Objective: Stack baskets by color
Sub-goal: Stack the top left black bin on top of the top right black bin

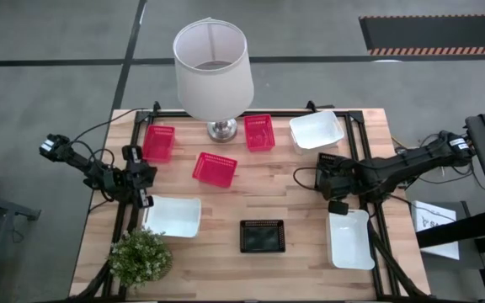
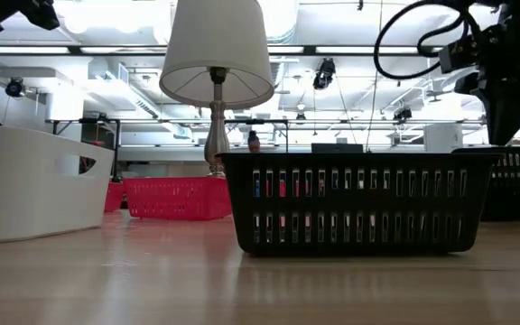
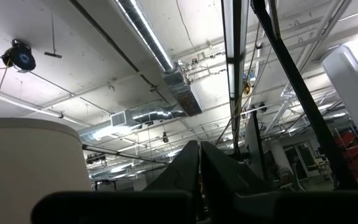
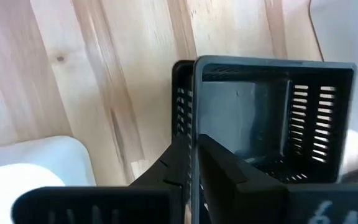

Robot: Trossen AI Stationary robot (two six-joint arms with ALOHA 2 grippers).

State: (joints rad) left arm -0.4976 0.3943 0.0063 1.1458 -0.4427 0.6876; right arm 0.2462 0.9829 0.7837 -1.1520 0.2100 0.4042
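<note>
Three red lattice baskets (image 1: 159,143), (image 1: 258,132), (image 1: 215,168) stand apart around the lamp's foot. White baskets rest at the far right (image 1: 316,130), near left (image 1: 173,216) and near right (image 1: 349,238). One black basket (image 1: 262,236) sits on the table near its front edge. My right gripper (image 1: 331,174) is shut on another black basket (image 4: 272,118), right of centre, seen in the low view behind the front one (image 2: 517,185). My left gripper (image 1: 141,181) waits shut at the left edge, pointing up. My right gripper pinches one side wall of the black basket at its rim (image 4: 194,99), one finger outside the basket and one inside. The fingers come from above, pointing steeply down. In the low view the basket stands upright with its base at table level.
A table lamp with a white shade (image 1: 213,67) stands at the far middle, its metal foot (image 1: 221,129) between two red baskets. A small green potted plant (image 1: 140,257) fills the near left corner. Bare wood lies in the table's middle (image 1: 268,189).
</note>
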